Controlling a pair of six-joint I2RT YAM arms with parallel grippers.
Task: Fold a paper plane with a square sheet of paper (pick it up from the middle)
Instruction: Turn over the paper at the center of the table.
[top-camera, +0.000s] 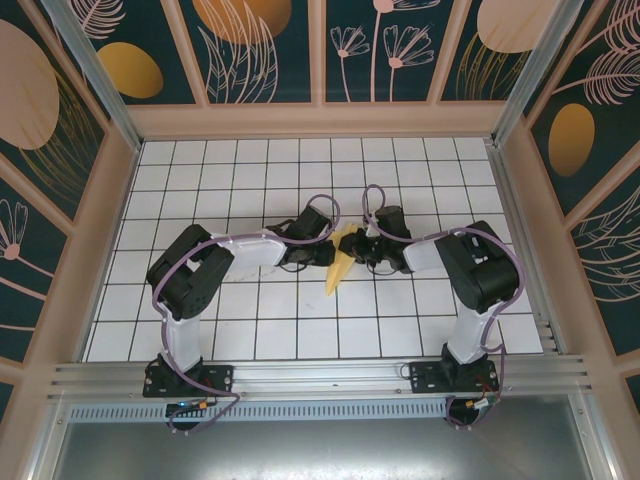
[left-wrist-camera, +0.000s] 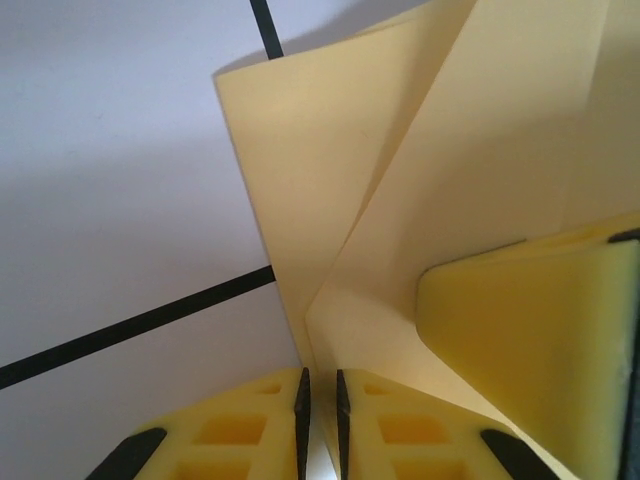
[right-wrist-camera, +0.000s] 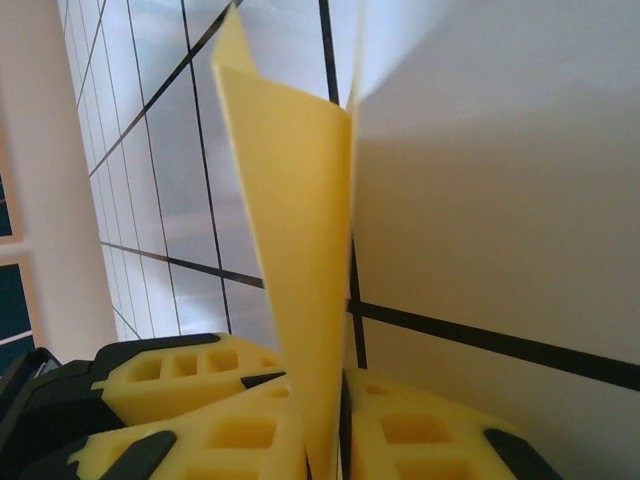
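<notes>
The sheet of paper (top-camera: 337, 275) is pale yellow and folded into a narrow pointed shape, its tip toward the near edge, held at the table's middle between both arms. My left gripper (top-camera: 325, 255) is part open around its edge from the left, my right gripper (top-camera: 355, 252) closing on it from the right. In the left wrist view the folded paper (left-wrist-camera: 330, 180) rises from my nearly touching left gripper (left-wrist-camera: 320, 395), with a right finger (left-wrist-camera: 530, 330) pressed on the sheet. In the right wrist view the paper (right-wrist-camera: 295, 230) stands edge-on in my closing right gripper (right-wrist-camera: 325, 420), the left fingers (right-wrist-camera: 170, 375) close beside it.
The white gridded table (top-camera: 250, 180) is fenced by pale wooden walls (top-camera: 110, 210) on three sides. An aluminium rail (top-camera: 320, 375) carrying both arm bases runs along the near edge.
</notes>
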